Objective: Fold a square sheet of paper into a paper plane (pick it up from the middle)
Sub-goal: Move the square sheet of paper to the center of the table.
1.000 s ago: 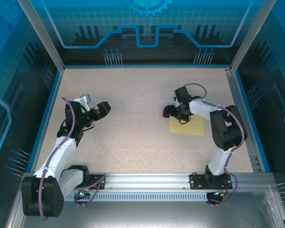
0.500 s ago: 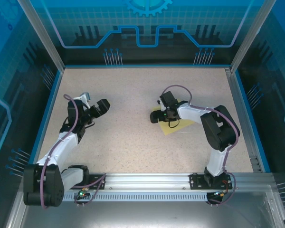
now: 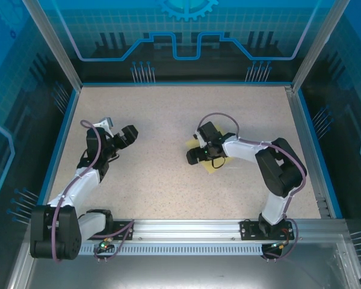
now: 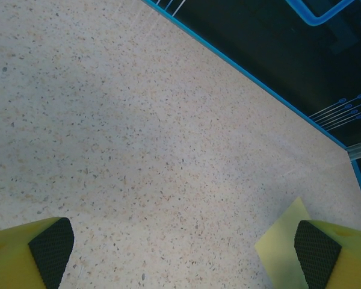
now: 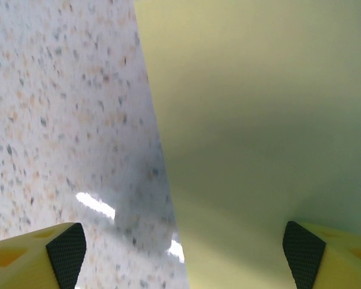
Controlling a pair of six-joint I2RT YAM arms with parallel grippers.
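Pale-yellow paper sheet (image 3: pixel 213 168) lies flat on the speckled table (image 3: pixel 168 108), just right of centre in the overhead view, partly covered by the right claw (image 3: pixel 194 155). The right wrist view adds what the overhead cannot: that claw is spread wide and holds nothing. The sheet's left edge runs up between its pads, one over bare table, the other over paper. The left claw (image 3: pixel 129 135), at centre left, well apart from the sheet, is also wide open and empty. Its wrist view catches one paper corner at lower right.
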